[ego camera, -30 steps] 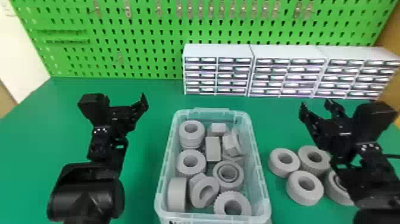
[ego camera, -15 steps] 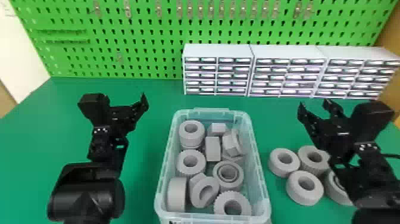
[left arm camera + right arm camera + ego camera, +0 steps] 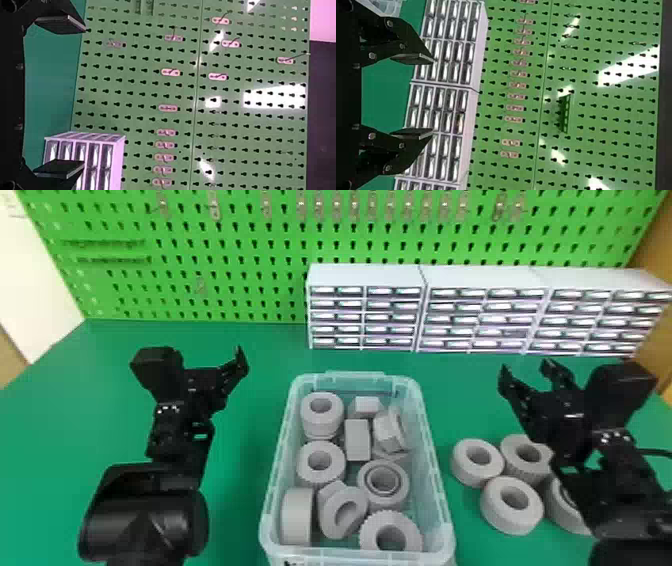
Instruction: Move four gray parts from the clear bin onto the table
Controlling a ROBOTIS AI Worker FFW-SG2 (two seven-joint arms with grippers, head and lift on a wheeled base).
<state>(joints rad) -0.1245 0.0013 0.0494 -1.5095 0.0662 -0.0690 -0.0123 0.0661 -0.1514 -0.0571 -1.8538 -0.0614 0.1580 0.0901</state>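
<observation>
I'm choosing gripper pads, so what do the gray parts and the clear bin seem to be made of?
The gray parts look like matte plastic: even gray, no metallic shine, though hard rubber isn't ruled out. The clear bin looks like translucent, smooth plastic: the green of the table tints its walls.

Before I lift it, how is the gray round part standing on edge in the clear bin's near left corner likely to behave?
The gray round part will likely feel stiff, as its outline shows no sag. Resting on its curved rim, it may roll if nudged, though the clear bin's near wall could stop it.
</observation>
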